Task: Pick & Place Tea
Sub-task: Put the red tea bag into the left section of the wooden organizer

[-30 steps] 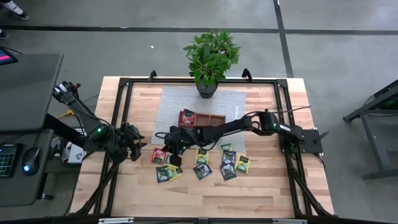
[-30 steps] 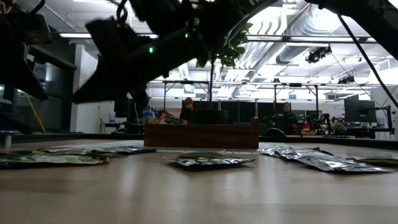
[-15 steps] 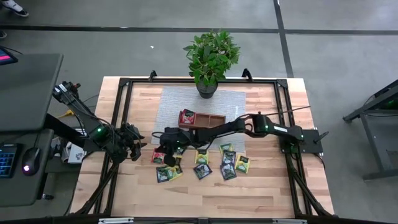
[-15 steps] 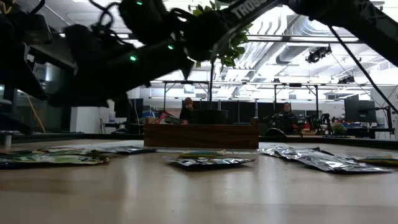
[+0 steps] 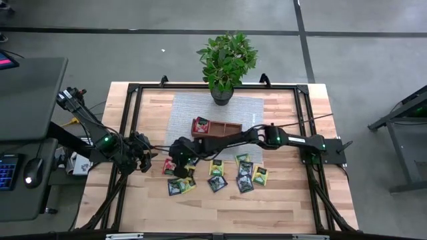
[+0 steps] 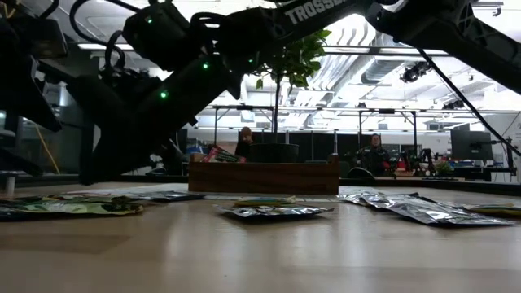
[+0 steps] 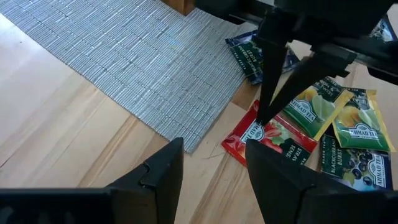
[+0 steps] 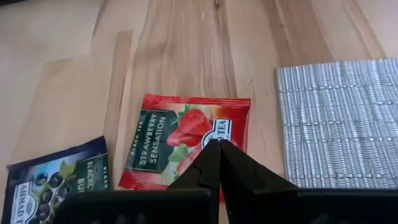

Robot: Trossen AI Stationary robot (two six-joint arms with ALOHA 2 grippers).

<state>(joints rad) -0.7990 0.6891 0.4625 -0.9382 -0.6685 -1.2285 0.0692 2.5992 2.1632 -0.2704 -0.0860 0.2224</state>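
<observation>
Several flat tea sachets [image 5: 243, 175] lie on the wood table in front of the brown tray [image 5: 223, 127]. A red one [image 5: 199, 125] leans in the tray's left compartment. My right gripper [image 8: 219, 144] reaches across to the table's left. Its shut fingertips are down at a red strawberry sachet [image 8: 186, 140], which lies flat beside the grey mat's corner [image 7: 186, 140]. A yellow-green sachet [image 7: 311, 109] and a dark one [image 7: 351, 168] lie next to it. My left gripper [image 7: 214, 180] is part open, slanting down, just left of that sachet. My right gripper comes down slanting from the table's right, fingers shut. Its tips meet the red strawberry sachet's upper face near the printed label [image 7: 254, 132]. The sachet lies flat on the wood. Whether the tips truly touch it, I cannot tell.
A potted plant [image 5: 227, 60] stands at the far edge of the grey mat [image 5: 187, 110]. A black frame [image 5: 130, 120] runs round the table. Bare wood lies near the front edge [image 5: 220, 210]. Beyond the table, people sit in the room [image 6: 244, 142].
My right gripper has moved toward the table's left edge and down, from over the sachets in front of the tray to the red strawberry sachet near the left arm. The sachets have stayed where they were.
</observation>
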